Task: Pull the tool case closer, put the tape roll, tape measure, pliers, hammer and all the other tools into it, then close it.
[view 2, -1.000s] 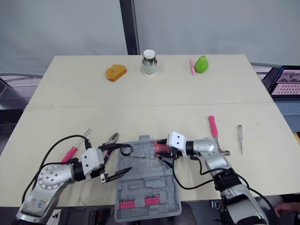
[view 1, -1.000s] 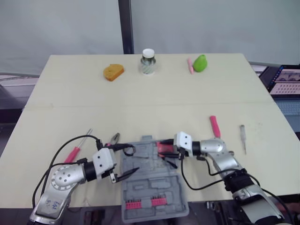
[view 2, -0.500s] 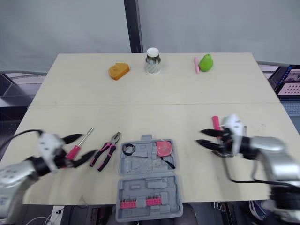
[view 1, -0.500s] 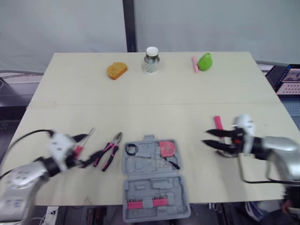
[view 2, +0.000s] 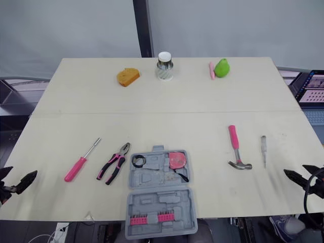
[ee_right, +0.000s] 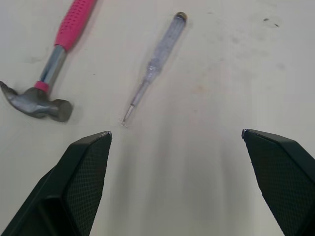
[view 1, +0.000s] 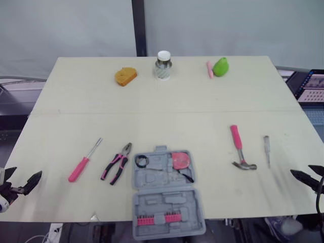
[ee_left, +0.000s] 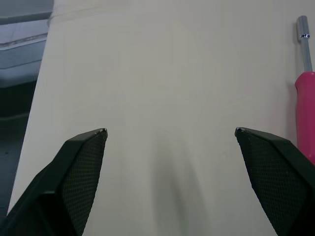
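The grey tool case (view 1: 164, 195) lies open at the table's near edge. A black tape roll (view 1: 141, 161) and a pink tape measure (view 1: 179, 161) sit in its far half. Pink pliers (view 1: 117, 163) and a pink screwdriver (view 1: 83, 161) lie to its left. To the right are the pink-handled hammer (view 1: 239, 148) and a clear tester screwdriver (view 1: 266, 148). My left gripper (view 1: 23, 176) hovers open at the near left corner, the screwdriver (ee_left: 305, 98) off to one side. My right gripper (view 1: 304, 171) is open at the near right edge, short of the hammer (ee_right: 54, 64) and tester (ee_right: 155, 64).
Along the far edge stand an orange block (view 1: 124, 76), a white-lidded jar (view 1: 162, 65), a pink stick (view 1: 208, 70) and a green object (view 1: 219, 67). A screen (view 1: 310, 83) sits beyond the table's right side. Bare tabletop spans the middle.
Both grippers have drawn back from the case to the table's near corners, left going left and right going right. The tape measure stays in the case. The camera has shifted slightly.
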{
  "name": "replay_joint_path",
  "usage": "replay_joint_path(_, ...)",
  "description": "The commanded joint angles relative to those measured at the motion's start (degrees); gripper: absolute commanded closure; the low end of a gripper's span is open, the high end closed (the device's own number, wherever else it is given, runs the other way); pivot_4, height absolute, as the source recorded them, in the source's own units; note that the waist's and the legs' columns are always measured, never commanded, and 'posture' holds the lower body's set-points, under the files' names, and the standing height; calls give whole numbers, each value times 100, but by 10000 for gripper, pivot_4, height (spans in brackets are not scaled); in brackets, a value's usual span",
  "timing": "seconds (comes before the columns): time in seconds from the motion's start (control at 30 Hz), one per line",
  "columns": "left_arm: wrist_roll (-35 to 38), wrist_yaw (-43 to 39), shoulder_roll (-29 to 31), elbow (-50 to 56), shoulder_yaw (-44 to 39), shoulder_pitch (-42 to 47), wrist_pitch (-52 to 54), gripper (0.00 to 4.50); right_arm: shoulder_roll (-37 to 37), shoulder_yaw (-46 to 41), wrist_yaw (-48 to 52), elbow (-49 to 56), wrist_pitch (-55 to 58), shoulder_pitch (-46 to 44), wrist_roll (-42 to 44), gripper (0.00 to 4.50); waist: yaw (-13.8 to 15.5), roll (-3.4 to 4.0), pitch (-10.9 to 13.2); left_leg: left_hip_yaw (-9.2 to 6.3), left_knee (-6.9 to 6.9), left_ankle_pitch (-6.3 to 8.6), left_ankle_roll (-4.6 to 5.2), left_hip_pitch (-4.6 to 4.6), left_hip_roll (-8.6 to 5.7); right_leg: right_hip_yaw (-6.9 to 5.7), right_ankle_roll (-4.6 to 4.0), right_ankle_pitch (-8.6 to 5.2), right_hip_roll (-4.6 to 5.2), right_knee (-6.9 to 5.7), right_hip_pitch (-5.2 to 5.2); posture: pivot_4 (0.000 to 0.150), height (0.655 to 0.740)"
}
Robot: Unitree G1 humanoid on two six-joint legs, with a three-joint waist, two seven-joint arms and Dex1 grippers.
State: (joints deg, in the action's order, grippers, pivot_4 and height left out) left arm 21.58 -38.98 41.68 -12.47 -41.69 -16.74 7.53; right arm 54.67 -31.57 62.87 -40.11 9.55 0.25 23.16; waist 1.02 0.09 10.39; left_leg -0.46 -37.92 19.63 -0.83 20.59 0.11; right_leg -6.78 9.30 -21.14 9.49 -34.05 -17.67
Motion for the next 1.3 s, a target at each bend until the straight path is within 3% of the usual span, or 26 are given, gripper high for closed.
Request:
replay_joint_path(0.03, -7, 85, 13, -22, -150, -41, -125, 0, 152, -80, 13, -257, -330, -73, -67, 270, -9, 0, 0, 0, 0, 0, 0, 0, 1, 0, 0, 0, 0, 0, 0, 1500, 7400)
replay_joint_path(0.37, 15, 92, -92, 548, 111, -69, -60, 0, 28, 51, 137, 595, 20, -264, 107, 270, -95, 0, 0, 2, 3, 1, -1, 0, 2, 1, 0, 0, 0, 2, 0, 1500, 7400)
replay_joint_path(0.47, 214, 7, -281, 1880, 771, -164, 386, 0, -127, 650, 239, 2983, 1138, -291, 803, 270, -109, 6, 2, 1, 4, 1, -2, 1, 4, 2, 0, 0, 0, 2, 0, 1500, 7400)
replay_joint_path(0.67, 190, 603, -850, 3592, 2093, -102, 1391, 0, -386, 2087, -90, 5405, 2204, -1079, 1106, 270, -71, 16, 6, -2, 3, 6, -7, 1, 10, 9, 3, 2, -7, 5, 0, 1500, 7400)
replay_joint_path(0.93, -329, 1070, -1068, 3603, 2955, 166, 1773, 0, -771, 3139, -90, 6081, 2604, -2325, 1126, 270, 66, 5, 10, -16, -20, 4, -5, 15, 3, -2, 4, 3, -7, 2, -1, 1500, 7400)
replay_joint_path(1.3, -867, 1406, -1357, 2762, 3448, 833, 1808, 0, -856, 3388, -108, 6277, 2605, -2564, 1081, 270, 42, 4, 11, -34, -26, 2, -5, 55, -3, -23, 4, 3, -6, -3, -29, 1500, 7400)
